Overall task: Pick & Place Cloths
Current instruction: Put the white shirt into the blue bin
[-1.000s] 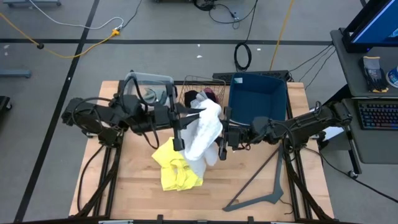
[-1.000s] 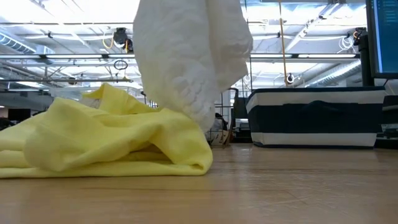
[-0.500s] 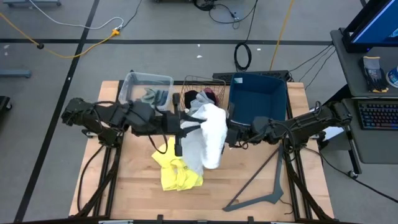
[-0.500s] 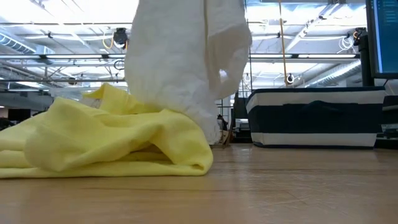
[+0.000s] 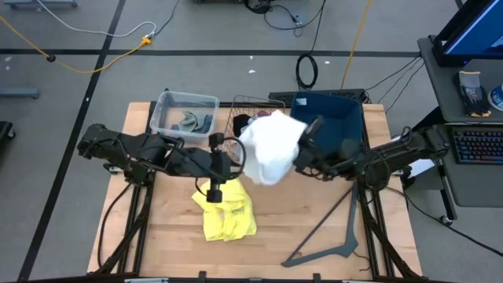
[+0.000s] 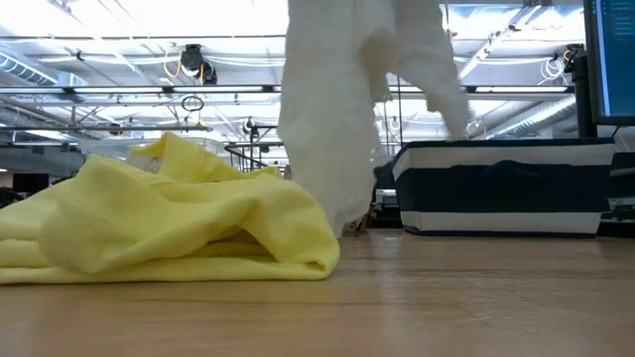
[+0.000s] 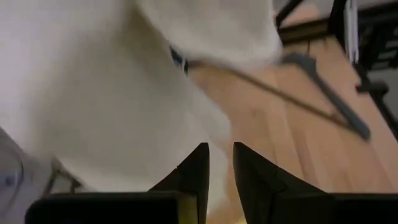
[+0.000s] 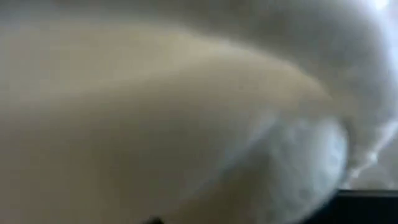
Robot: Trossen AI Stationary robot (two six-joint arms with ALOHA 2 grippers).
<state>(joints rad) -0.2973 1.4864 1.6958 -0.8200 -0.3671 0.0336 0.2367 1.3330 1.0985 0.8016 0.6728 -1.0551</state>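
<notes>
one white cloth [image 5: 271,147] clamped in right fingers [image 5: 301,154], left fingers [image 7: 219,171] slightly apart, no readable writing

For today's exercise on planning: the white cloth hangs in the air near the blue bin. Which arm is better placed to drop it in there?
The right. Its hand holds the white cloth, beside the blue bin. The left hand hangs empty over the yellow cloth, farther off.

Even, bright light falls from overhead, with ceiling lamps glaring above the white cloth [image 6: 337,119] in the low view. The wrist views are blurred, the right one filled by unfocused white fabric.
</notes>
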